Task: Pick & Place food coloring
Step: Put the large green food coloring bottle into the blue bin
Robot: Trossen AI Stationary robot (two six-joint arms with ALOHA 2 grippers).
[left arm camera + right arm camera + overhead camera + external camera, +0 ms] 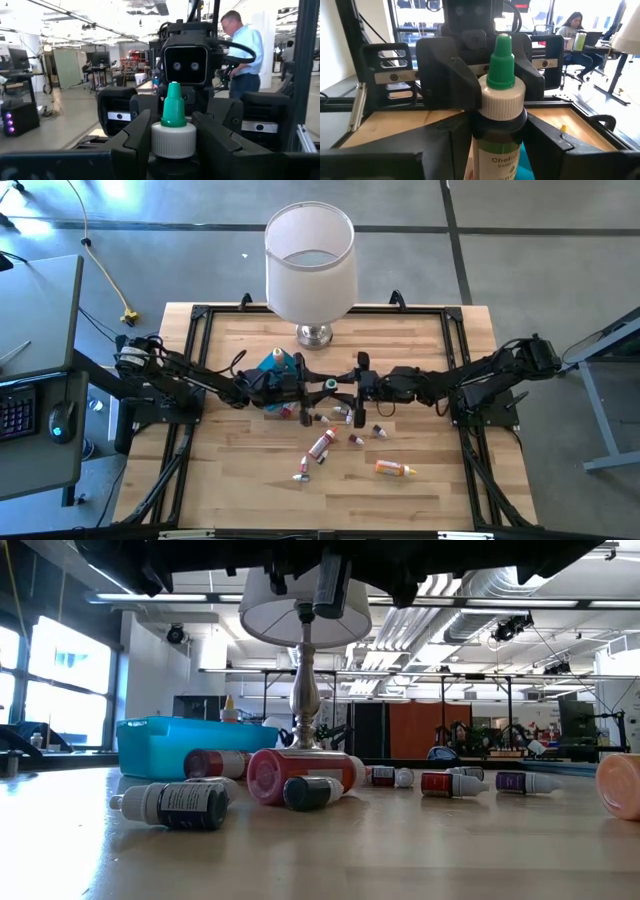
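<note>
A small dark food coloring bottle (500, 145) with a white collar and a green dropper tip (174, 105) stands upright in the air over the middle of the table. My left gripper (318, 386) and my right gripper (346, 387) meet at it head-on, both level and both shut on it. Several more food coloring bottles (320, 445) lie on their sides on the wooden table below, among them an orange one (393, 469) nearer the front. My left gripper pinches the bottle's white cap collar (156, 142) between its two fingers. It comes in level from the table's left. The bottle stands upright, lifted clear of the table. My right gripper pinches the bottle's dark body (485, 150), just below the white collar, between its two fingers. It comes in level from the table's right. The bottle stays upright with its green tip up.
A blue tray (275, 363) sits just behind the left gripper, and a lamp (310, 260) with a white shade stands at the far middle. Loose bottles (185, 805) lie scattered under the grippers. A black frame (200, 320) rims the table. People are in the room beyond.
</note>
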